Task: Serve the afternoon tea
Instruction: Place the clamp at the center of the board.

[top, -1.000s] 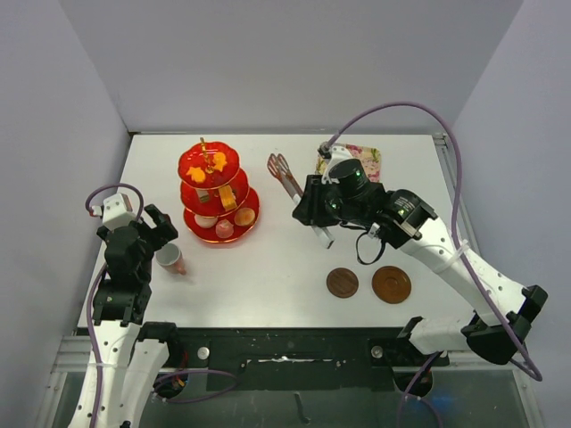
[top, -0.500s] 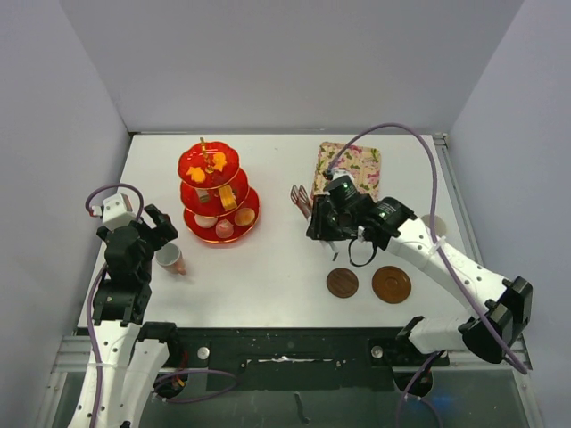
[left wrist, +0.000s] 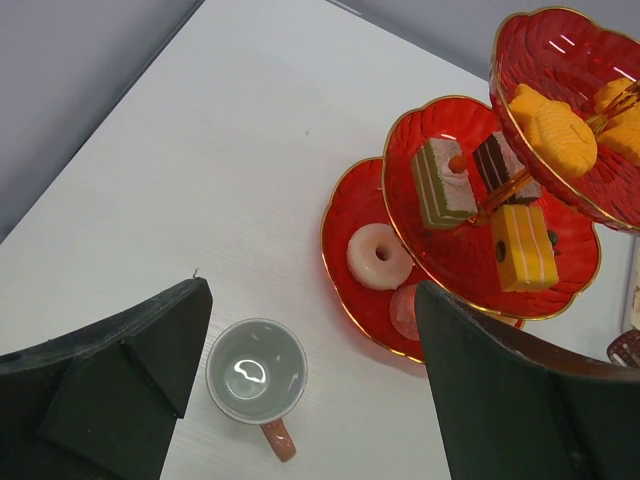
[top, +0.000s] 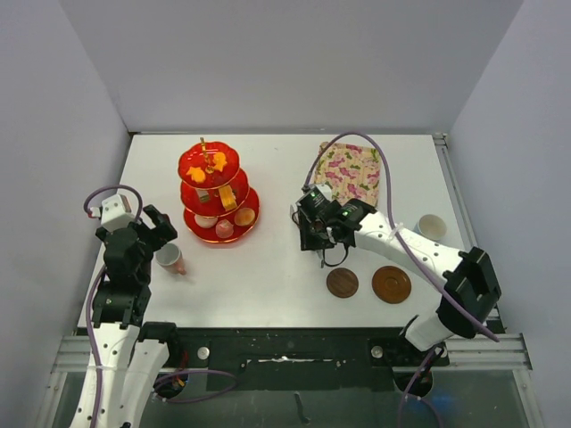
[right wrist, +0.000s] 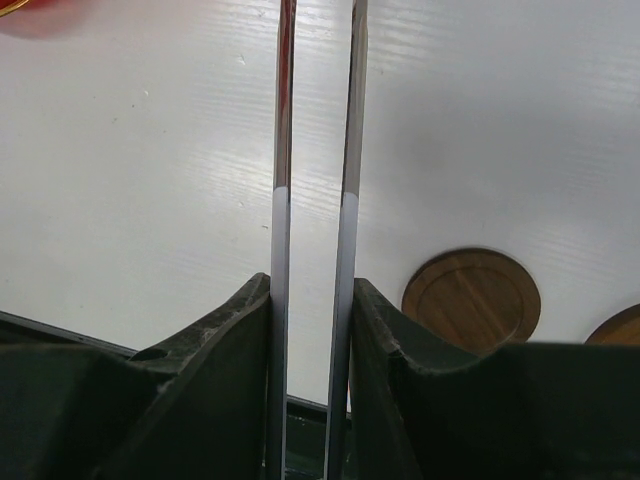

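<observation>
The red three-tier stand (top: 214, 192) with a gold handle holds small cakes and sweets (left wrist: 524, 245) at the table's left. In front of it stands the pink cup (top: 169, 258), upright and empty (left wrist: 256, 372). My left gripper (left wrist: 312, 290) hangs open above the cup, its jaws wide apart and touching nothing. My right gripper (right wrist: 312, 285) is shut on metal tongs (right wrist: 282, 150), whose two thin arms run forward over the table. Two brown saucers (top: 342, 283) (top: 392, 284) lie near the front. The light-blue cup (top: 431, 226) stands at the right.
A floral cloth (top: 350, 171) lies at the back right, behind my right gripper (top: 312, 232). Grey walls close in the table on three sides. One saucer (right wrist: 472, 298) lies just right of my right fingers.
My right arm has moved down with the tongs, coming off the floral cloth and uncovering the light-blue cup. The left arm and pink cup have not moved.
</observation>
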Controlling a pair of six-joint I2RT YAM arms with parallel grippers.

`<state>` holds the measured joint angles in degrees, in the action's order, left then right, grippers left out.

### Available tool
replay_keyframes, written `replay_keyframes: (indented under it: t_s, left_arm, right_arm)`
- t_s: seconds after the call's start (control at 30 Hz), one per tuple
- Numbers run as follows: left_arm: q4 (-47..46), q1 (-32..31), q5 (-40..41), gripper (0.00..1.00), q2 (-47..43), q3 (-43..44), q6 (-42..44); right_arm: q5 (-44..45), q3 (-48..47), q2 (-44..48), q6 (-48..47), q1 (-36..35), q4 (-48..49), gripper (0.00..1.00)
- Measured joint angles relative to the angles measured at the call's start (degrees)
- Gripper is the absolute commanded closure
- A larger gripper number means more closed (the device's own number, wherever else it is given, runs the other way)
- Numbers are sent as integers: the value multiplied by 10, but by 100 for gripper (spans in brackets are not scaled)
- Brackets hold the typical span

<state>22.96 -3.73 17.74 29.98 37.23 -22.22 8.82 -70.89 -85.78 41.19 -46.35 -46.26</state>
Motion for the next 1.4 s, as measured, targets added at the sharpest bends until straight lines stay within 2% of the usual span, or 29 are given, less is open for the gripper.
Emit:
replay_keyframes:
  t_s: [0.37,0.63,1.03,1.4]
  left_arm:
    - [0,-3,0,18,-2,0,0]
    - [0,-3,0,19,-2,0,0]
    - [0,-6,0,18,-2,0,0]
    - [0,-6,0,18,-11,0,0]
  right_arm:
    - [-4,-2,-71,-4,-14,101,71]
    - [-3,-20,-157,-2,-14,132,69]
    - [-34,-24,-208,-4,-17,136,61]
    - [-52,-62,-247,-6,-18,119,58]
